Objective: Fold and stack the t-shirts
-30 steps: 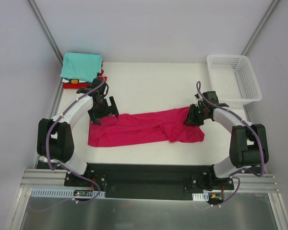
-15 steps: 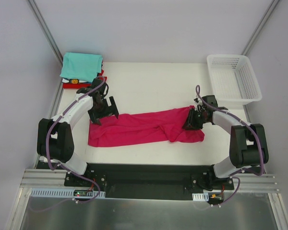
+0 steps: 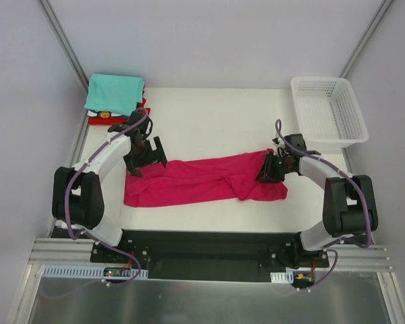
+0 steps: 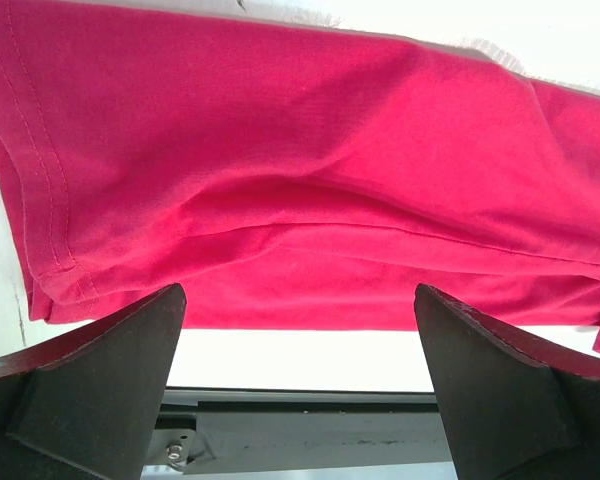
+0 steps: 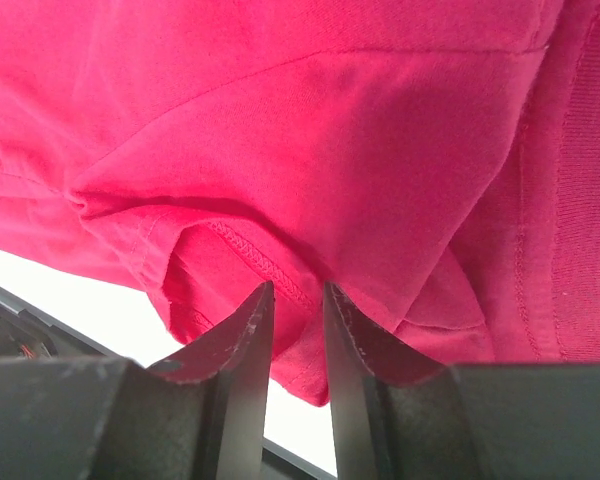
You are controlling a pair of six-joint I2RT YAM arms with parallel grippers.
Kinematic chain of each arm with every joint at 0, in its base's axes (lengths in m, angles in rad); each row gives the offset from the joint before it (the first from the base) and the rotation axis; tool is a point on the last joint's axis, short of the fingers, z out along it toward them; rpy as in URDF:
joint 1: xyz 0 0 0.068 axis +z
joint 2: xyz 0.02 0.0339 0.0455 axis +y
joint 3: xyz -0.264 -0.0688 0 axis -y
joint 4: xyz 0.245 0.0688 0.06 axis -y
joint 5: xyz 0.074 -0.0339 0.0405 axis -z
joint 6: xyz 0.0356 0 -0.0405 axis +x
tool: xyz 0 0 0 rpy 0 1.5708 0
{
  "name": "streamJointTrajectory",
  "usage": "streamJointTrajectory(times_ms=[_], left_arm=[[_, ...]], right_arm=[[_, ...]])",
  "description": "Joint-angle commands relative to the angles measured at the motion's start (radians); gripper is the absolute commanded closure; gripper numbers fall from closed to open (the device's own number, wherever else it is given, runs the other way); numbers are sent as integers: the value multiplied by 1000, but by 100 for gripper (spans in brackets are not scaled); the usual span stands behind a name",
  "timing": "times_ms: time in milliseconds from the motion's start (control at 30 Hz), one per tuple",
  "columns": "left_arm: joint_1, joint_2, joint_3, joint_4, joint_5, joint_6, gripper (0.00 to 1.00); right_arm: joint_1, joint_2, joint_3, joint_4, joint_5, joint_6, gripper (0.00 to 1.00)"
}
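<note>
A large magenta-pink t-shirt (image 3: 202,179) lies in a long crumpled band across the middle of the white table (image 3: 209,115). My left gripper (image 3: 146,154) hovers over the shirt's upper left end, jaws wide open with nothing between them; the cloth (image 4: 280,180) fills its wrist view. At the shirt's right end my right gripper (image 3: 268,169) has its fingers close together on a fold and hem of the pink cloth (image 5: 310,150). A folded teal t-shirt (image 3: 115,93) tops a stack at the back left, with a red t-shirt (image 3: 142,106) and a dark and white one (image 3: 96,114) showing beneath.
A white plastic mesh basket (image 3: 327,108) stands at the back right corner. The stack of folded shirts sits right behind my left arm. The black base rail (image 3: 202,253) runs along the near edge. Grey walls close in both sides.
My right gripper has shifted slightly toward the near edge on the shirt's right end. The left gripper and the shirt's left end have not moved.
</note>
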Motion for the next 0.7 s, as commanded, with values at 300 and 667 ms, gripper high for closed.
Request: streamJointTrajectory(times_ms=[300, 667], left_arm=[[-7, -68, -34, -27, -13, -7, 1], [-7, -94, -43, -28, -11, -9, 1]], right_arm=[[26, -163, -30, -78, -36, 14, 71], [69, -253, -89, -87, 17, 28, 70]])
